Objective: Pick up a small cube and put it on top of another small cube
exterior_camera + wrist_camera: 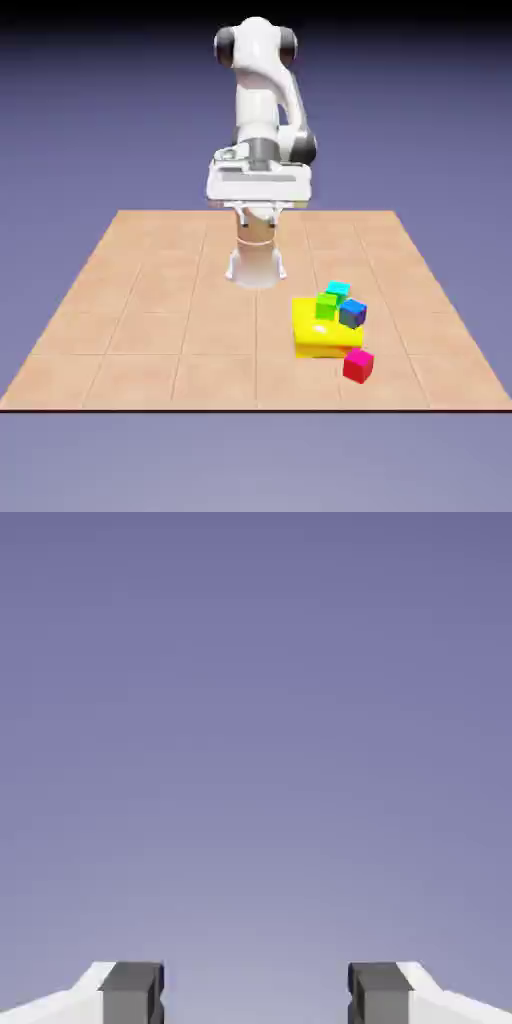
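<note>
Though wide open, the gripper (259, 219) high above the table (140, 325).

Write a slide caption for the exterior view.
Open gripper raised above the table; red cube beside the yellow block near three other small cubes.

Bright, even light over desk (140, 330) in exterior view. Washed nearly to white on parts of arm (257, 85), with darker grey shading at joints. Small pale glare on top of yellow block (328, 341). Lighter on top of red cube (358, 367), deeper on sides, suggesting light from above. Fading to black at top of backdrop (90, 130). Slightly soft, jagged along small edges. In hand view, smooth violet gradient, palest low, between fingertips (131, 995).
</note>
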